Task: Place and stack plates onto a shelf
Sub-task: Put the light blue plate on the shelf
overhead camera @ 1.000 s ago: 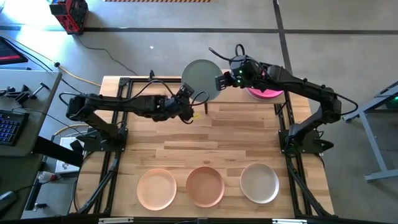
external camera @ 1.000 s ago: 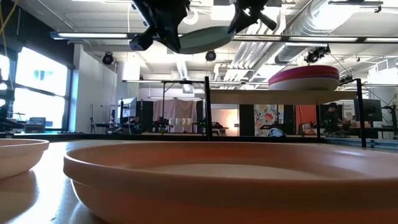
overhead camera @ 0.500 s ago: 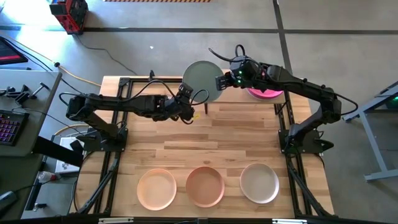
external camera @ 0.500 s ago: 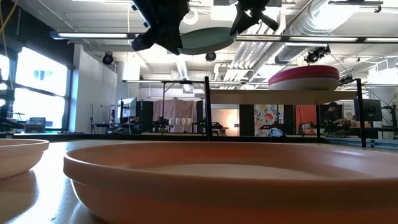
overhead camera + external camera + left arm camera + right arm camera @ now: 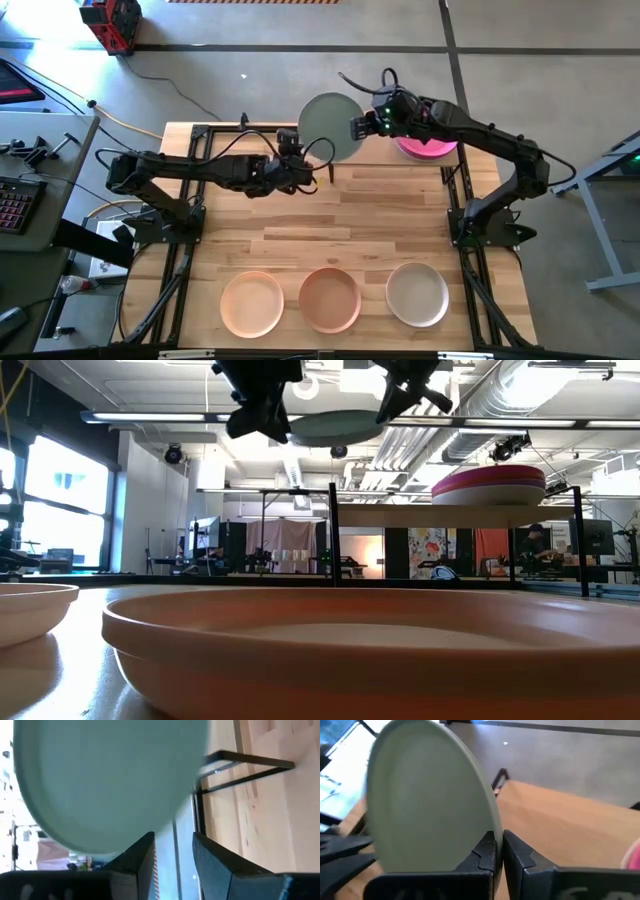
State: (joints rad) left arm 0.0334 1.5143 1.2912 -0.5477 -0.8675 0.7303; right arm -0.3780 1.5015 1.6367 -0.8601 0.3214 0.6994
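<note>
Two end effectors flank the pale blue-green plate. The right end effector clamps its rim, fingers narrowly closed. The left end effector sits just off the opposite edge, fingers parted and empty. The plate hangs level above the shelf, beside the magenta-topped stack. Three plates line the counter front edge.
</note>
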